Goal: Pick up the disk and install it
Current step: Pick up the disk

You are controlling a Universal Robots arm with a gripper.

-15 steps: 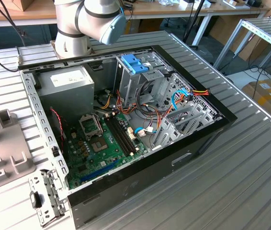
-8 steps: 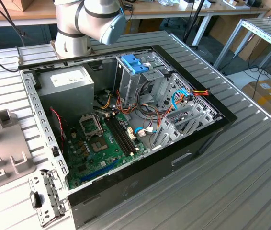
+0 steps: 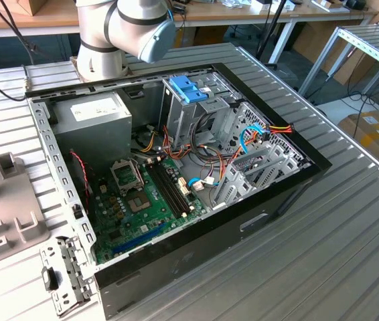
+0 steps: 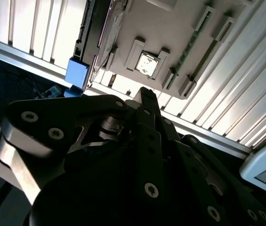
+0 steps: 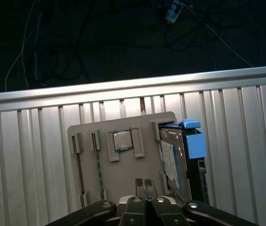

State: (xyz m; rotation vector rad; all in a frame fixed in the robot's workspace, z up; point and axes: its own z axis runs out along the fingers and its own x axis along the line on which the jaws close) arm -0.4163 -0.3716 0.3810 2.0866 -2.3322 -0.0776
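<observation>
The disk (image 5: pixel 172 162) stands on edge in a slot of a grey parts tray (image 5: pixel 123 174), its white and blue label showing and its blue plastic end piece (image 5: pixel 195 142) sticking out past the tray. In the second wrist view the same blue end piece (image 4: pixel 78 71) and the dark disk (image 4: pixel 97 33) lie at the tray's (image 4: pixel 180 19) side. My gripper (image 5: pixel 145 184) hangs above the tray, fingers pressed together and holding nothing, clear of the disk. Its black linkages and tips (image 4: pixel 145 94) show in both wrist views.
The tray also holds a processor chip (image 5: pixel 121 140) and memory sticks (image 5: pixel 79 169). In the exterior view an open computer case (image 3: pixel 296 180) lies on the ribbed metal table (image 3: pixel 350 254), with a blue-topped drive cage (image 3: pixel 188 90), power supply (image 3: pixel 99 120) and motherboard (image 3: pixel 142 200). A metal bracket (image 3: pixel 62 277) lies near the case.
</observation>
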